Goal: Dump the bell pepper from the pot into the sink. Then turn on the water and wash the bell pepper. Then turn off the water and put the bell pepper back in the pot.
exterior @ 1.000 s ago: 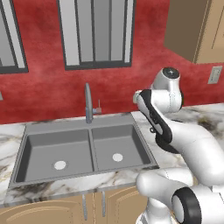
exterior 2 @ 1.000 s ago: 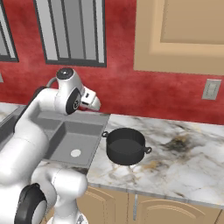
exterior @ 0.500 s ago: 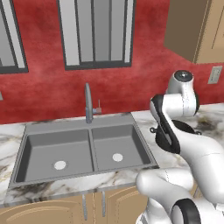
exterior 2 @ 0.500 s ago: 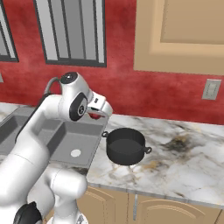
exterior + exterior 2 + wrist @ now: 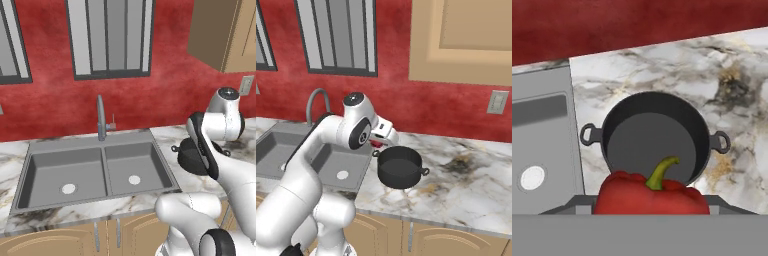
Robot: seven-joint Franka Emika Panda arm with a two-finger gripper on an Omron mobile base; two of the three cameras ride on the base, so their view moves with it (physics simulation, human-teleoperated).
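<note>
**Pepper carried across to the pot**

Swung rightward over the last second: elbow and wrist off the sink [image 5: 95, 172] side and out over the marble counter [image 5: 466, 170], as both base views show when set against the earlier ones. Sink, faucet [image 5: 101, 117] and pot [image 5: 400, 166] unmoved between frames, so no drive of the base, only a sweep of the arm.

Gripper [image 5: 377, 142] now just beside the pot's sink-side rim, a scrap of red showing under the white hand. Clamped on the bell pepper [image 5: 651, 196], to judge by the hand view: glossy red body with green stem sitting right at the bottom edge where the fingertips would rise (the tips themselves hidden behind it, so the hold inferred rather than plainly seen). Beyond the pepper, the pot looking empty, dark inside, upright on the counter with both small side handles visible, and a corner of the nearer basin with its pale drain [image 5: 532, 178] off to one side.

No water visible at the faucet, both basins dry-looking. Probably the closing step, then: dumping, washing and shutting off apparently behind, the return to the pot in hand. Not yet centred, though; pepper near the rim rather than over the middle. Likely a little more travel across the opening, then a lowering and release, lest the pepper clip the rim and roll onto the counter.
</note>
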